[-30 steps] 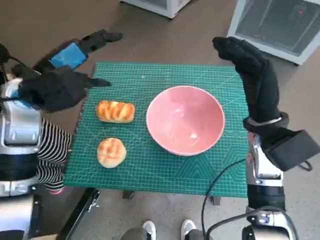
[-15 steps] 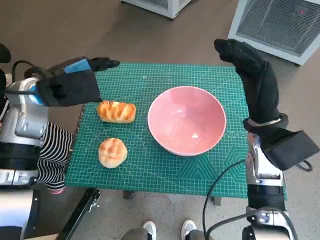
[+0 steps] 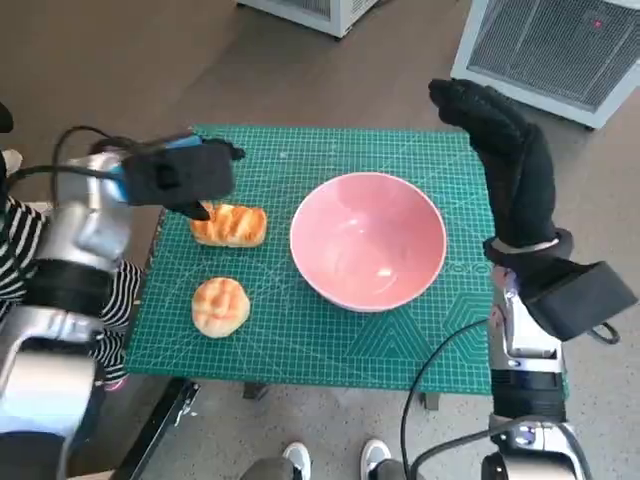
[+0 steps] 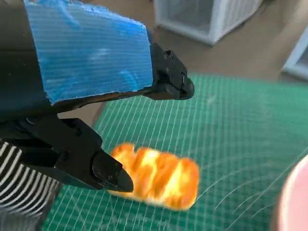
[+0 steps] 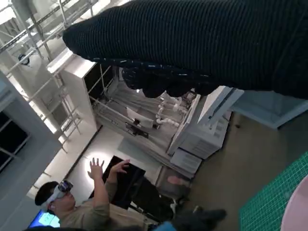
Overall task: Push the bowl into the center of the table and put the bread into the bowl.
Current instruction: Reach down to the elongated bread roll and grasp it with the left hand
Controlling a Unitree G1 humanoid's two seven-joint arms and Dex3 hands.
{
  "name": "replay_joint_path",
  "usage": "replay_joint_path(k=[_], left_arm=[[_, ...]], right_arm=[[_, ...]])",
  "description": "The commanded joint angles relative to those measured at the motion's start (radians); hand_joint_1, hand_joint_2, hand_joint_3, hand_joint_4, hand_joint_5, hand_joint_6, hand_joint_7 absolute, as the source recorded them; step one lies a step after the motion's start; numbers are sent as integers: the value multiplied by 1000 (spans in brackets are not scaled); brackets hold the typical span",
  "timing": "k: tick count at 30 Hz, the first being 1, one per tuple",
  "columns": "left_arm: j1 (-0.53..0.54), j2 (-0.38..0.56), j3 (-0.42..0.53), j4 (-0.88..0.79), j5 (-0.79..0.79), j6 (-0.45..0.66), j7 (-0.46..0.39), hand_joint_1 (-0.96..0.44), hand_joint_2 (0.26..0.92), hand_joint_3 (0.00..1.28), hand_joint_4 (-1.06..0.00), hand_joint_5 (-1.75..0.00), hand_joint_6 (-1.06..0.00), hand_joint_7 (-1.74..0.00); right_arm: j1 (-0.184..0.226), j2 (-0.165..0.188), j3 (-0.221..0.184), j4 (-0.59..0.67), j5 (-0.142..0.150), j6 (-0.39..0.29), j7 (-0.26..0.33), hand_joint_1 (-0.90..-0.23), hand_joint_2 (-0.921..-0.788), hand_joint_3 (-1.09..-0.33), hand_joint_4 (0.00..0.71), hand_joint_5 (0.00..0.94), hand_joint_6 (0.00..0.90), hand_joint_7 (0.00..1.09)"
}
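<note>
- A pair of white shoes (image 3: 335,455) shows on the floor at the near edge of the head view, just below the surface.
- The surface (image 3: 300,330) is a small table covered by a green cutting mat with a white grid.
- Nearest on the mat, at its left side, lies a round bread roll (image 3: 221,306), golden and scored on top, touching nothing.
- Beyond it lies a long bread roll (image 3: 230,224), ridged and glazed, clearly apart from the round one; the left wrist view shows it (image 4: 156,176) lying flat on the mat.
- The left robot hand (image 3: 180,175) hovers over the far left end of the long roll. Its fingers (image 4: 103,171) are spread, with the roll not between them, and hold nothing; whether the lower fingertip touches the crust cannot be told.
- The pink bowl (image 3: 368,254) stands upright a little right of the mat's middle, just beside the long roll but not touching it. It holds nothing; both pieces of bread lie outside it on the mat.
- The right robot hand (image 3: 505,150) is raised over the mat's far right corner, fingers straight and loosely together, holding nothing.
- In the right wrist view a person (image 5: 77,207) with a headset sits in the background with both hands raised.
</note>
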Motion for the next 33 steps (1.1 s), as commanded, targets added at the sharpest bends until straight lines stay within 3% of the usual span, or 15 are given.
replay_joint_path(k=[1,24,29,33], left_arm=[[-43,-33,-30,96,29,-27,39,-34,764,11,-186,-1,-371,-5],[-45,-136,-125,339,105,1,132,-85,765,8,-210,-9,-372,-12],[-34,-140,-127,345,110,-7,162,-88,776,12,-271,-31,-439,-40],[-24,-132,-124,343,110,-41,209,-85,816,21,-480,-64,-589,-86]], right_arm=[[23,3,-4,7,10,12,-8,-756,-921,-724,181,6,-1,607],[49,-1,-4,-26,26,19,-2,-748,-921,-719,187,6,-1,592],[51,0,-5,-27,28,19,-1,-743,-921,-726,187,6,-1,591],[53,0,-5,-27,31,21,1,-742,-921,-729,188,5,-1,591]])
